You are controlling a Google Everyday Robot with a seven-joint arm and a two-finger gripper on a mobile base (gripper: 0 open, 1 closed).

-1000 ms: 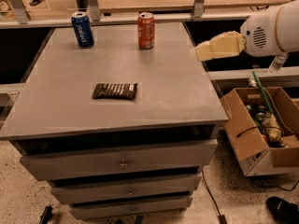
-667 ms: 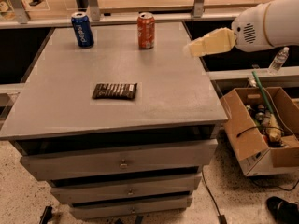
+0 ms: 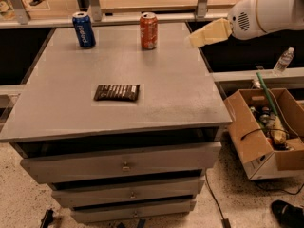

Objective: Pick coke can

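Camera view gave you a matte grey cabinet top (image 3: 166, 94) over three flat-fronted drawers (image 3: 124, 165), each with a small knob. At the far left stood one glossy blue can (image 3: 84, 30), upright. Nearer you, about mid-top, lay one dark, ridged snack bar (image 3: 117, 92) in a shiny wrapper. The coke can (image 3: 148, 31), a red-orange cylinder with a silver top, stood upright at the back edge, well apart from the blue one, making two cans in all. Right of it, the gripper (image 3: 195, 39), pale beige on a smooth white arm, hung above the top's right rear corner, holding nothing; you could not tell how wide it stood. One open cardboard box (image 3: 247, 141) sat on the floor, with one clear plastic bottle (image 3: 284, 61) behind it.
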